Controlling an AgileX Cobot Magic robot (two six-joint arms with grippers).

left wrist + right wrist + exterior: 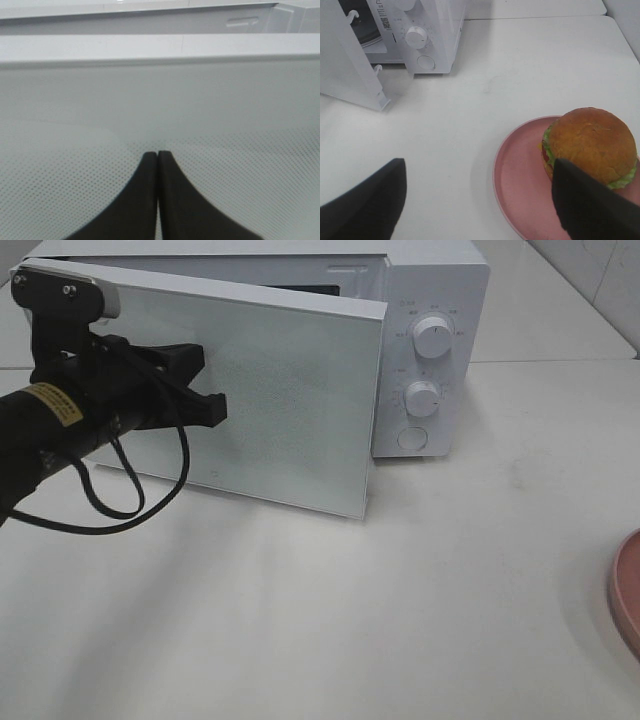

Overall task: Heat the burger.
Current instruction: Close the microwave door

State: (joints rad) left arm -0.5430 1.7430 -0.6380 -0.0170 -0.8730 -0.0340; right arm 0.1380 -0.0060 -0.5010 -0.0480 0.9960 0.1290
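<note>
Our left fingers pressed together at the microwave door; our right fingers spread wide above the burger.

Our left gripper (212, 408) has its fingers (150, 200) closed tight on nothing, their tips at the dotted face of the microwave door (290, 400), which stands partly open; whether they touch it we cannot tell; beyond the door sits the microwave (430, 300) with two knobs (432, 335) and a round button (411, 438); our right gripper (477, 197) is spread wide and holds nothing; the burger (590, 145) sits on the pink plate (520, 190), just ahead of one right finger (592, 205), with white table (470, 125) ahead of the other finger.
</note>
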